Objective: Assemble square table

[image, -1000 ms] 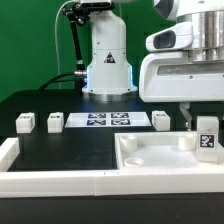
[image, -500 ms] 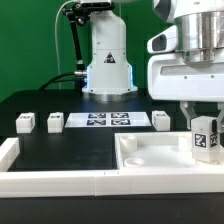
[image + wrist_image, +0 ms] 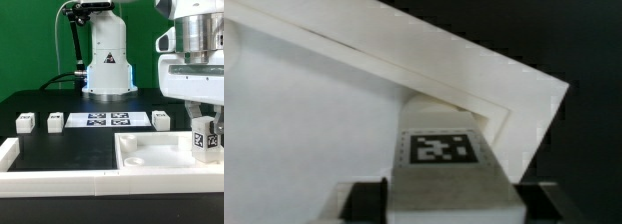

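1. My gripper [image 3: 205, 128] has kept the same place and height since a second ago. Its jaws are part-closed, clamped on a white leg [image 3: 205, 142].
2. The leg stands in a rimmed corner of the tabletop panel [image 3: 150, 160], in the exterior view's lower right. Three loose legs [image 3: 25, 122] [image 3: 56, 122] [image 3: 161, 120] lie apart on the open black table [image 3: 60, 145], flanking the marker board [image 3: 105, 120].
3. The held leg's face carries a black-and-white tag [image 3: 441, 148], a code pattern rather than letters.

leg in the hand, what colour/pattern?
White table leg with a black-and-white square tag on its face. Shows best in the wrist view.
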Motion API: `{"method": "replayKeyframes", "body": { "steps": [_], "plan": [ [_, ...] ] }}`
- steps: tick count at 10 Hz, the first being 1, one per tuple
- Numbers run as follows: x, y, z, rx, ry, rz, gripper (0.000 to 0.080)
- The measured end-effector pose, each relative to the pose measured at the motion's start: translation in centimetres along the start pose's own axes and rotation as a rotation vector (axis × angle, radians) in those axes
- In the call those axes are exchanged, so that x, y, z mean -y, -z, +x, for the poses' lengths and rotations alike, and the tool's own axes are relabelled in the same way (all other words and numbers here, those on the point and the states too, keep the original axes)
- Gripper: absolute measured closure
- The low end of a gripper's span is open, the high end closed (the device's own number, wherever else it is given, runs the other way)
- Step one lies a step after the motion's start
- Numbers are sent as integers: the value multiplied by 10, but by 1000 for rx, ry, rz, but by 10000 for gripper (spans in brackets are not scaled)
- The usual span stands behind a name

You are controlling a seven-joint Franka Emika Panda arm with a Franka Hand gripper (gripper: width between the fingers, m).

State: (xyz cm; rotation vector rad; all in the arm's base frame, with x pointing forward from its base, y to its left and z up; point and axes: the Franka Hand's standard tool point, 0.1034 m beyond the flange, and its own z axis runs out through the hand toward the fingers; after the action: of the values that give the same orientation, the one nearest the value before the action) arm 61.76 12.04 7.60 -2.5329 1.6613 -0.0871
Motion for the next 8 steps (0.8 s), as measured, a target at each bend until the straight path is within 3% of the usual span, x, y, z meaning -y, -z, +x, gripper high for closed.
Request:
{"method": "replayKeyframes", "body": {
  "steps": [1,2,5,8],
  "plan": [
    [0,0,0,-1,44,-1,411],
    [0,0,0,0,107,-1,209],
    [0,-1,-2,0,313,0,152],
    [1,-2,5,-15,597,12,150]
  ]
}}
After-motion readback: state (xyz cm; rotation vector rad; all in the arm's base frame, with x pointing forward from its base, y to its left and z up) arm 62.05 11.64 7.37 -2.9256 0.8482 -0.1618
